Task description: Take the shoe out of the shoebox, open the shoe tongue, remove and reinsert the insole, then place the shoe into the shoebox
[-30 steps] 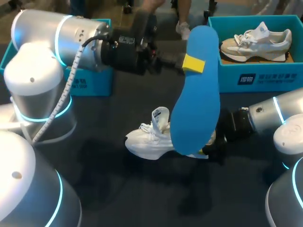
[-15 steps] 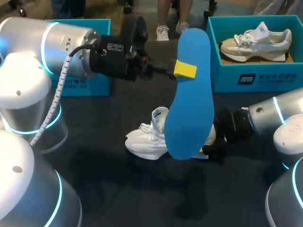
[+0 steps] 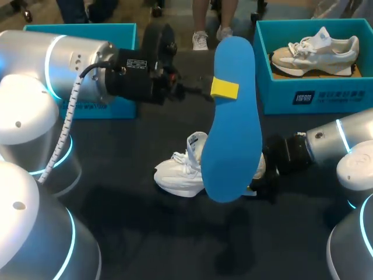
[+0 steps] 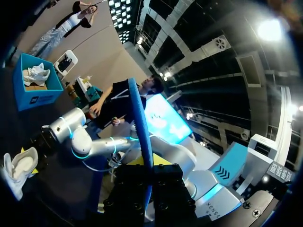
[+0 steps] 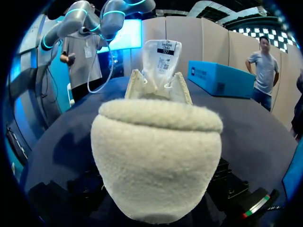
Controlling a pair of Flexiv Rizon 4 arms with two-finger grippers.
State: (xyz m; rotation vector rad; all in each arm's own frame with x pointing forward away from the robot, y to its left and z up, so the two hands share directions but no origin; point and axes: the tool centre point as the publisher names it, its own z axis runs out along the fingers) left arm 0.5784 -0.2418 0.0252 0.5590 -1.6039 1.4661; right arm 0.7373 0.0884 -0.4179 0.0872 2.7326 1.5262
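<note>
Heel end of white shoe (image 3: 178,172) hidden behind blue insole (image 3: 233,128), right pincer (image 3: 252,186) mostly hidden behind both

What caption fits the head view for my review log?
Left gripper holds the blue insole above the white shoe, right gripper at its heel.

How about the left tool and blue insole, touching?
Touching. In the head view the left tool lays a yellow tip flat on the blue insole; the left wrist view shows it clamped edge-on.

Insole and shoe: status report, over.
Left gripper shut on blue insole, held aloft. Right gripper at white shoe heel, hold unconfirmed. Tan shoe sits in shoebox, apart.
</note>
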